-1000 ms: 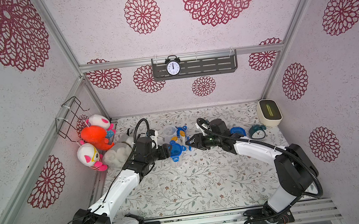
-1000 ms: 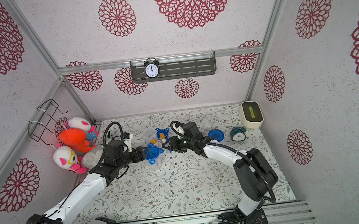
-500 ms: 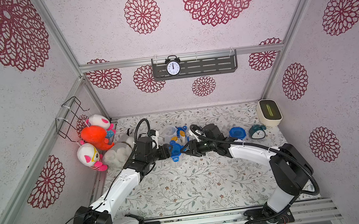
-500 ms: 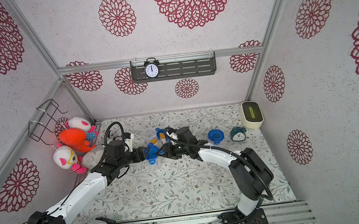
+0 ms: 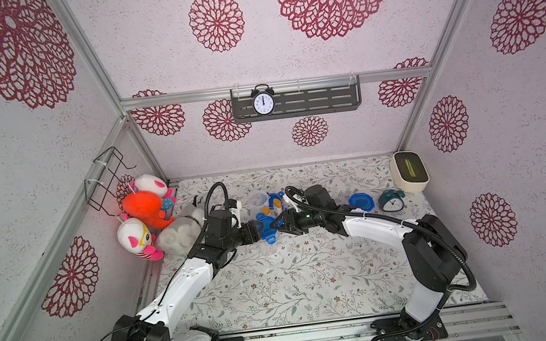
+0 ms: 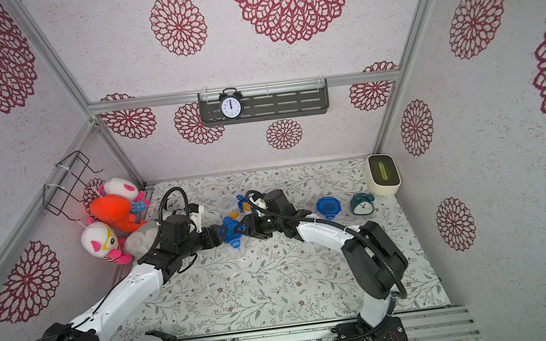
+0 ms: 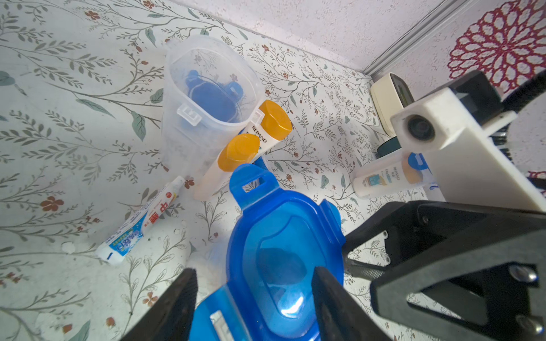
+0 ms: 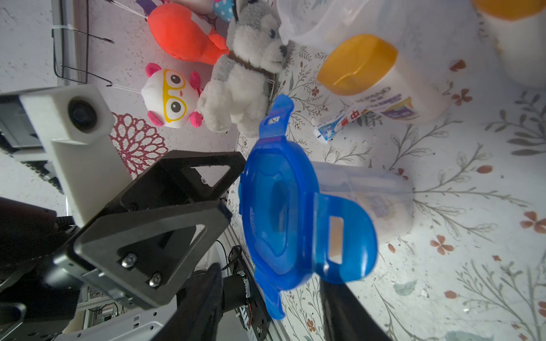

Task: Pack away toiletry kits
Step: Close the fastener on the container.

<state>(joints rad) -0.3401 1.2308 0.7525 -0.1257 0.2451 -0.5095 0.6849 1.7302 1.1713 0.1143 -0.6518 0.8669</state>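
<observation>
Left pincer [image 7: 254, 270] straddles the blue lid [image 7: 280, 251] of the upright clear jar [image 5: 267, 248] at mid-bench [image 5: 312, 279], one finger on each side; cannot tell if it's pinching or just close. Right pincer [image 8: 270, 274] is spread at the lid's right side (a lid tab lies between its fingers), not closed on it. Just beyond, toward the far wall: open clear jar [image 7: 206, 88], orange-capped bottles [image 7: 236, 150] beside it, toothpaste tube [image 7: 141, 218] flat on the bench. Second lidded jar [image 5: 361, 202] sits further right.

Right tool [image 5: 276, 225] now close in at the blue lid [image 5: 266, 231]
</observation>
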